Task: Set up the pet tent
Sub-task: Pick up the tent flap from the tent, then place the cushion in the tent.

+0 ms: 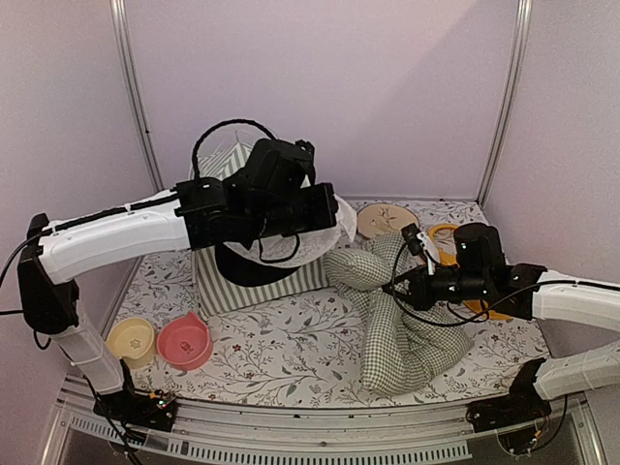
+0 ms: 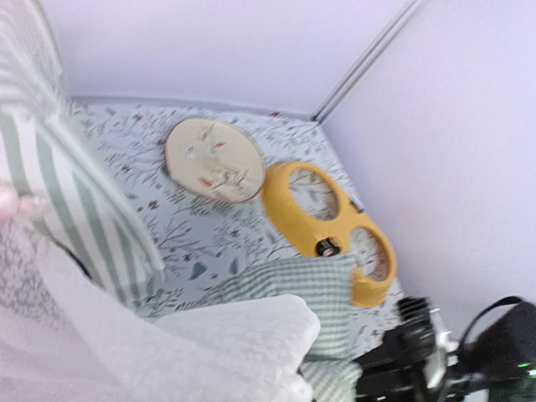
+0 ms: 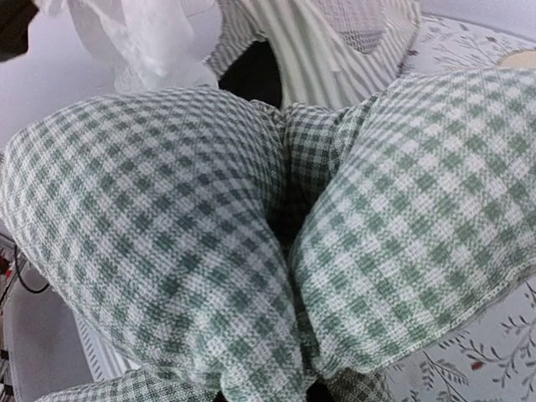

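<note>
The pet tent (image 1: 254, 281) stands at the left middle of the mat, green-and-white striped, with its black opening showing below my left arm. My left gripper (image 1: 334, 208) is above the tent's right side, shut on the white lace curtain (image 1: 341, 227). In the left wrist view the curtain (image 2: 167, 352) covers the fingers, next to striped fabric (image 2: 59, 193). My right gripper (image 1: 395, 284) is shut on the checked cushion (image 1: 407, 329), which lies crumpled right of the tent. The bunched cushion (image 3: 167, 209) fills the right wrist view and hides the fingers.
A yellow two-hole bowl stand (image 1: 448, 237) and a round beige disc (image 1: 386, 221) lie at the back right. A pink bowl (image 1: 184, 341) and a yellow bowl (image 1: 131, 341) sit at the front left. Walls close in the floral mat (image 1: 291, 349) behind and at both sides.
</note>
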Available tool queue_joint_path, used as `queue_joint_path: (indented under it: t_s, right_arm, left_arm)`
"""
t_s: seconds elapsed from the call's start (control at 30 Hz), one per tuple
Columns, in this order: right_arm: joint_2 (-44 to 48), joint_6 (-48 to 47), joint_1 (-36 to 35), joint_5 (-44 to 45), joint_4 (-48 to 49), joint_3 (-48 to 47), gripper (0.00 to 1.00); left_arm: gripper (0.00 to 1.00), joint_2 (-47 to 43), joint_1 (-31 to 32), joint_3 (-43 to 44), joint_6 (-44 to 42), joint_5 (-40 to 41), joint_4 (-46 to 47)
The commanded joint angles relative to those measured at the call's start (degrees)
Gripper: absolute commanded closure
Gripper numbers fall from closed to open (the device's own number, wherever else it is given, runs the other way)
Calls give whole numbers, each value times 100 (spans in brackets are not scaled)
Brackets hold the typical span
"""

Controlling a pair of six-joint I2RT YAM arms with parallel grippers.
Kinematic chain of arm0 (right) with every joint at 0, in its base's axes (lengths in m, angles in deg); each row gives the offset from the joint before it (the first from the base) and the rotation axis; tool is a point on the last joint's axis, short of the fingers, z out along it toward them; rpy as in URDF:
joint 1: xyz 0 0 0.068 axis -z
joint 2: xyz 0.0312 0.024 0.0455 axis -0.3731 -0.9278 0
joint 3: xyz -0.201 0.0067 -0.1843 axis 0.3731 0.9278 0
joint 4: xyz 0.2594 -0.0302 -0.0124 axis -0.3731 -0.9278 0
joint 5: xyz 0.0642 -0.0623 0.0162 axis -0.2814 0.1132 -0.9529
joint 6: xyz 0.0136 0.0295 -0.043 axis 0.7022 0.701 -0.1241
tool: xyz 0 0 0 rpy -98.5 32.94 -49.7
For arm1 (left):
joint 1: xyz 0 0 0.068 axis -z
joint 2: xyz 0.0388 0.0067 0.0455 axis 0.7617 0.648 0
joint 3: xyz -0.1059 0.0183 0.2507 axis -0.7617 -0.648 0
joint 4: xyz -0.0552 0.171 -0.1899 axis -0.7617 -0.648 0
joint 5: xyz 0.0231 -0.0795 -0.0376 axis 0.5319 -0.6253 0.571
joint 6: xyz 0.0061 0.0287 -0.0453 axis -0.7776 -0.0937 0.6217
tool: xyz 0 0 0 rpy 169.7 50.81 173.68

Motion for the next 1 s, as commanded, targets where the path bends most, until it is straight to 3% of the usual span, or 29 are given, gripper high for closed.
queue_joint_path:
  t_s: [0.0,0.27,0.67,0.87,0.97]
  right_arm:
    - [-441,-314,-377,-1207,1760,-161,100]
    - [-2169,-282,-896,-2170,3260,-1217,100]
    - [-4379,881,-937,-998,4865,-2715,100]
    - [-4896,1642,-747,-154,4739,-2827,100]
    - [-5077,2098,-635,118,4182,-3076,100]
  left_arm:
    - [100,-212,-103,442,-988,-887,117]
    - [100,-314,-363,954,-1159,-2127,396]
    - [100,-432,-339,1160,-945,-2935,1054]
    - [100,-658,-289,1006,-897,-2788,1132]
    - [100,-810,-258,815,-837,-2773,1265]
